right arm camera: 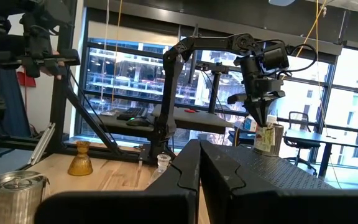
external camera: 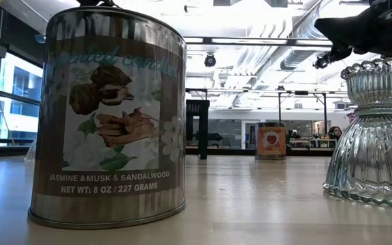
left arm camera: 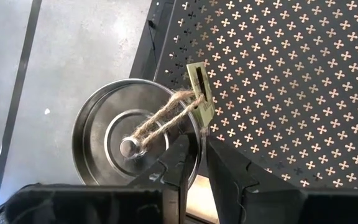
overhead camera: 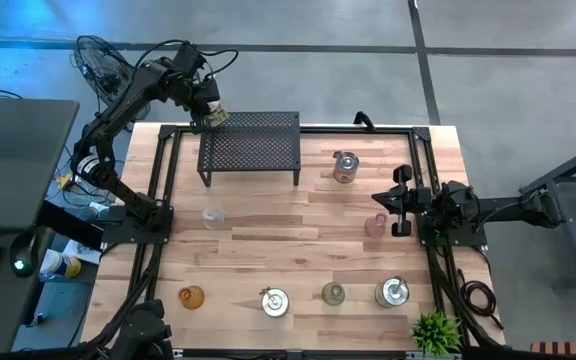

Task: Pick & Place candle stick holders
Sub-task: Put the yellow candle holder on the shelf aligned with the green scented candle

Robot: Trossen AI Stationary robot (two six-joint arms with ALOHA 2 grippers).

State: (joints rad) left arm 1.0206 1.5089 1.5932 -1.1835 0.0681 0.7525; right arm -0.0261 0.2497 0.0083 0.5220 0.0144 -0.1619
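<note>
Candle stick holders (overhead camera: 274, 300) spread over the wooden surface (overhead camera: 298, 245), with one silver tin (left arm camera: 135, 140) up on the far-left corner of the black perforated rack (overhead camera: 258, 150). Sits upright there, axis vertical, round lid facing up, twine loop and paper tag (left arm camera: 201, 93) draped over the lid toward the rack's middle. Hangs partly over the rack's edge in the left wrist view. Directly above it, the left tool (left arm camera: 194, 165), fingers only slightly apart, straddling the tin's rim; cannot tell whether anything is gripped or just let go.

Judged as early to midway: one holder up on the rack, the rest on the boards. Along the near edge, an amber glass one (overhead camera: 190, 296), two silver ones, an olive one (overhead camera: 334, 293); a clear one (overhead camera: 212, 216) near the left frame; a pink one (overhead camera: 375, 225) and another silver tin (overhead camera: 345, 167) toward the right. All standing upright, openings up.

Right tool (overhead camera: 400, 202) parked at the right side of the surface just beside the pink holder, fingers together, holding nothing.
</note>
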